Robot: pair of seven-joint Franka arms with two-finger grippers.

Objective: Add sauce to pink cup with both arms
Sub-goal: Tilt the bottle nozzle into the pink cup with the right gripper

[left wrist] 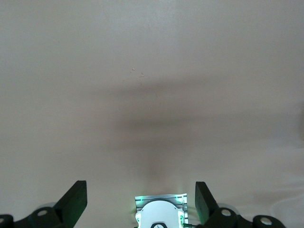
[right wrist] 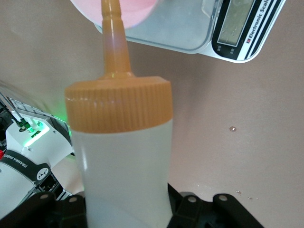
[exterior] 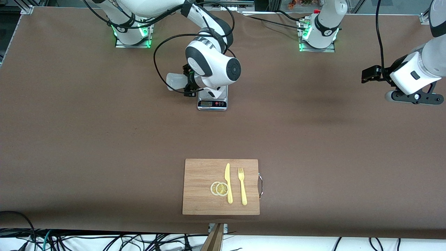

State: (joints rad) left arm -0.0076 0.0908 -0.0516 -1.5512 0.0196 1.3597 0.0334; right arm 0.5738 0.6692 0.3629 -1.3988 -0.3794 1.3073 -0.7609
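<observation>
My right gripper (exterior: 188, 82) is shut on the sauce bottle (exterior: 176, 81), a translucent whitish squeeze bottle, and holds it tilted on its side beside the scale (exterior: 212, 103). In the right wrist view the gripper (right wrist: 126, 211) grips the bottle's body (right wrist: 123, 166). The orange nozzle (right wrist: 114, 42) points at the rim of the pink cup (right wrist: 135, 10), which stands on the scale's platform (right wrist: 180, 35). The right arm hides the cup in the front view. My left gripper (exterior: 370, 74) is open and empty in the air over bare table at the left arm's end; it also shows in the left wrist view (left wrist: 140, 190).
A wooden cutting board (exterior: 200, 198) lies near the front camera's edge of the table. On it are a yellow knife (exterior: 228, 183), a yellow fork (exterior: 242, 186) and two lemon slices (exterior: 219, 188). The left arm's base (left wrist: 161, 213) shows in the left wrist view.
</observation>
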